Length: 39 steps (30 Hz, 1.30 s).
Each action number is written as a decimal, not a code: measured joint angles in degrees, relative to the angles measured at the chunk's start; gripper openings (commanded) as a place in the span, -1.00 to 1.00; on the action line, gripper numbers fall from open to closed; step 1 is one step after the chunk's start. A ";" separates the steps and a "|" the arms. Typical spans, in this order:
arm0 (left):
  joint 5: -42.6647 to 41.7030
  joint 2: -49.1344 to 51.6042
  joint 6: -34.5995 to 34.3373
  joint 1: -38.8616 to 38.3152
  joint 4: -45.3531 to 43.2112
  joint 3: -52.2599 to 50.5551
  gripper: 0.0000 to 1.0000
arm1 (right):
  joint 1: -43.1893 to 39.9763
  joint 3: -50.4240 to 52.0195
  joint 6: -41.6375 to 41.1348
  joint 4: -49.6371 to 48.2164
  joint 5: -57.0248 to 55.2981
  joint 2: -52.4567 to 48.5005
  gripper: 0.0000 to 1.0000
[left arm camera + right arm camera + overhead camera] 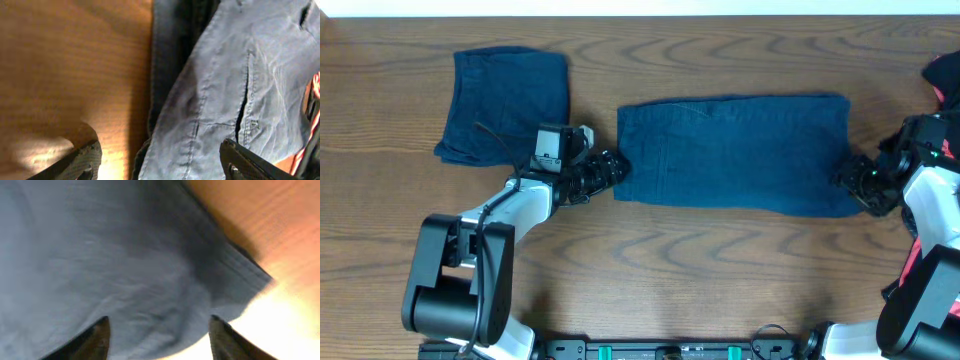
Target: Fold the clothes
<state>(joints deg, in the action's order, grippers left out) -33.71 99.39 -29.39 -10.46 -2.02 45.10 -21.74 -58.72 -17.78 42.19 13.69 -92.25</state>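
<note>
We see a brown desk (pixel 720 270) with wavy wood lines. The clothes (pixel 735 150), soft dark blue shorts, lie flat in a long box shape. Their long way runs from our left hand (pixel 617 168) to our right hand (pixel 850 178). Both hands are spread apart, gripping nothing, one at each short end.

On the brown wood-grain counter (pixel 660 270), lying flat: navy shorts (pixel 735 152), folded into a long band right of centre (layers of cloth showing at the left end, seen close in the left wrist view). Apart from it, to the left and a little farther back, a smaller dark blue folded garment (pixel 505 100). At the far right edge, part of a red-and-black garment (pixel 942 78), mostly cut off.
</note>
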 measured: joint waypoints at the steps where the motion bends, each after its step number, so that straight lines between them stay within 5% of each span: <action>1: -0.26 0.07 1.25 0.00 -0.44 0.00 0.54 | 0.00 0.00 0.59 -0.72 1.90 0.37 -0.10; 4: -0.68 0.26 5.22 0.00 -0.79 0.39 0.53 | 0.07 0.00 2.08 -2.84 7.32 1.95 -0.28; 9: 1.03 0.59 11.65 0.00 -0.83 4.87 0.53 | 3.65 0.00 3.80 -6.88 15.06 3.17 0.15; 18: 3.21 2.82 17.11 0.00 -1.05 7.13 0.53 | 19.02 0.00 4.83 -11.19 10.29 1.44 -0.52; 35: -0.83 9.07 20.90 -3.39 -4.37 8.04 0.46 | 27.56 -0.11 2.91 -16.98 6.82 -14.51 -0.74; 39: -0.31 9.60 21.09 -5.66 -4.61 8.33 0.22 | 27.58 -0.17 2.91 -16.52 6.80 -14.51 -0.74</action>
<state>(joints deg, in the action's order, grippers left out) -34.02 108.99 -8.29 -16.12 -6.63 53.43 5.85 -58.89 -14.87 25.67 20.49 -106.76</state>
